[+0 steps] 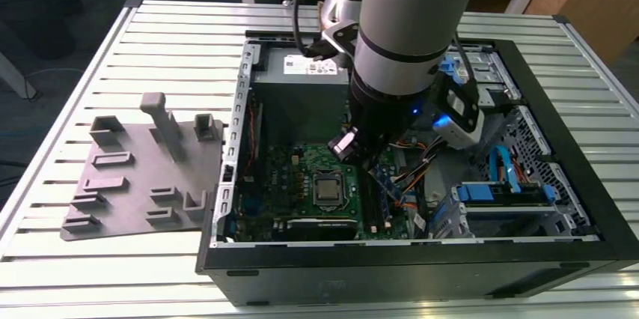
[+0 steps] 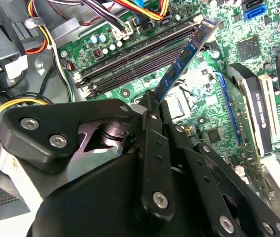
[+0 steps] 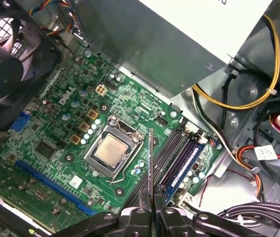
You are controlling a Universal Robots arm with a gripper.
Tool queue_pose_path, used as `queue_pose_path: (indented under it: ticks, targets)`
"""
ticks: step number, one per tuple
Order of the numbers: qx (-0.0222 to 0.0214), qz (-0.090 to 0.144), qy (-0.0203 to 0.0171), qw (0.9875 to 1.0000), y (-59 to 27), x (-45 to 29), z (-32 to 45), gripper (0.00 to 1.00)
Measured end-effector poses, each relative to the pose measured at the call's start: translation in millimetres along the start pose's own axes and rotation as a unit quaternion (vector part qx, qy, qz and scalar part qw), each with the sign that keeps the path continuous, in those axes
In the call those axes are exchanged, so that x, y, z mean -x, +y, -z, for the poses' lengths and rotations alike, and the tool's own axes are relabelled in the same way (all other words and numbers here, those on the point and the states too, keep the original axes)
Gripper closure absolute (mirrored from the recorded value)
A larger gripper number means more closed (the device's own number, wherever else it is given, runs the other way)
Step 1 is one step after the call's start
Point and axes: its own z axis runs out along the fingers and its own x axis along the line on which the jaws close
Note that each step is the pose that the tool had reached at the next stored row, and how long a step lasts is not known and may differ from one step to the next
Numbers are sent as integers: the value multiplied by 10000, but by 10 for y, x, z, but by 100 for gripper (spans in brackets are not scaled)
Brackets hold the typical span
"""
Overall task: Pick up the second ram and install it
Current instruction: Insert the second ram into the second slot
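Where the claw (image 2: 158, 107) clenches it between 2 black fingers (image 2: 149, 148), the second ram (image 2: 181, 57) is held by one end. It is a slim blue-green strip with black chips, raised over the green motherboard (image 3: 56, 123) just beside the processor (image 3: 111, 149). In the first wrist view the strip shows edge-on, between the processor and the memory slots (image 3: 172, 153), seated in none of them. The grey power supply (image 3: 169, 39) sits near the processor. In the exterior view the arm (image 1: 409, 34) reaches down into the open computer case (image 1: 399, 255), its claw hanging just beside the processor. A grey plastic tray (image 1: 140, 177) lies well apart from the processor, outside the case on the bench (image 1: 100, 274).
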Motion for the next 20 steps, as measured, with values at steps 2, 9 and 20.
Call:
queue_pose_path:
  ticks: [2,9,20]
  targets:
    - [-4,-53,-2,10000,0,0,0,89]
    - [-17,-234,-9,9997,0,0,-1,89]
    - [-36,-498,-19,9988,0,0,-2,89]
